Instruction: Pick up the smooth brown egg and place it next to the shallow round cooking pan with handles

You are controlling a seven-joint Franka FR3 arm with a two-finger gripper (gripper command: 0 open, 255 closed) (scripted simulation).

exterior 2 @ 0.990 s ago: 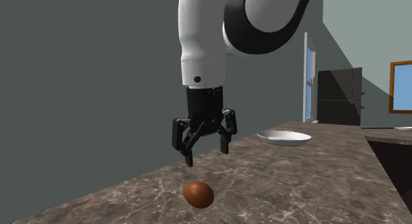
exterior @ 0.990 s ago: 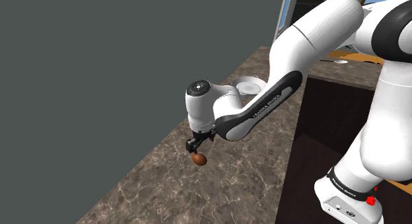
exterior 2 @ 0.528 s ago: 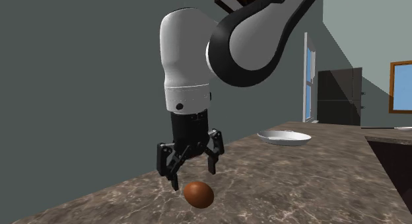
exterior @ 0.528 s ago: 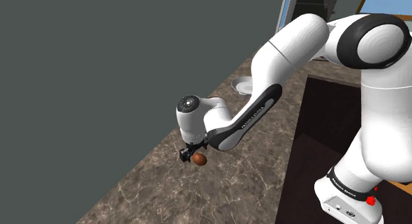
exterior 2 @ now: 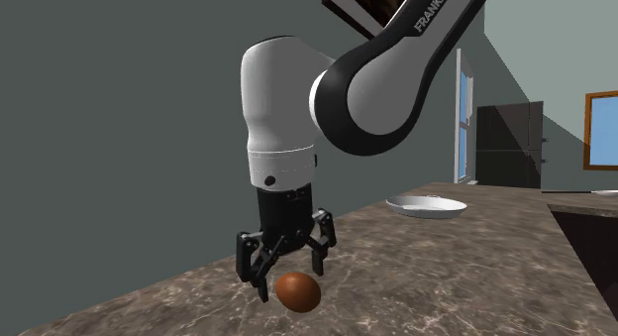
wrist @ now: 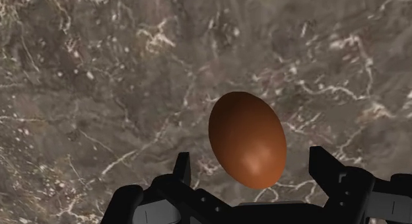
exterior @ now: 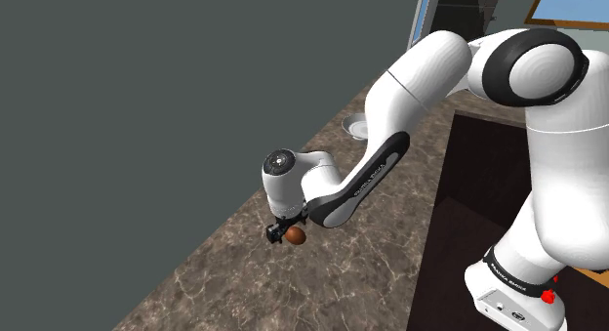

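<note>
While the brown egg [exterior: 295, 235] lies on its side on the dark marbled worktop [exterior: 234, 280], the black hand [exterior: 281, 232] hangs straight down over it from the white arm [exterior: 420, 80], fingers spread. Seen along the hand in the wrist view, the egg [wrist: 247, 140] sits between the two fingers [wrist: 183, 168]. A strip of bare worktop [wrist: 99, 90] shows on each side, so neither finger touches it. The egg sits nearer one finger than the other, its narrower end pointing away from the hand [wrist: 253, 164].

From the second exterior view the hand [exterior 2: 290, 277] is low enough that its fingertips [exterior 2: 262, 287] come down beside the egg [exterior 2: 297, 291]. One finger stands at that view's left of the egg and near the camera; the other stands behind it toward the right. The egg rests near the worktop's near end, close to the edge by the grey wall [exterior 2: 119, 136].

A shallow round pan [exterior 2: 426, 206], drawn pale grey, stands far along the same worktop [exterior 2: 446, 275] toward the second exterior view's right, well apart from the egg. In the shoulder view this pan [exterior: 355, 127] shows beyond the arm's forearm, toward the far end of the worktop.
</note>
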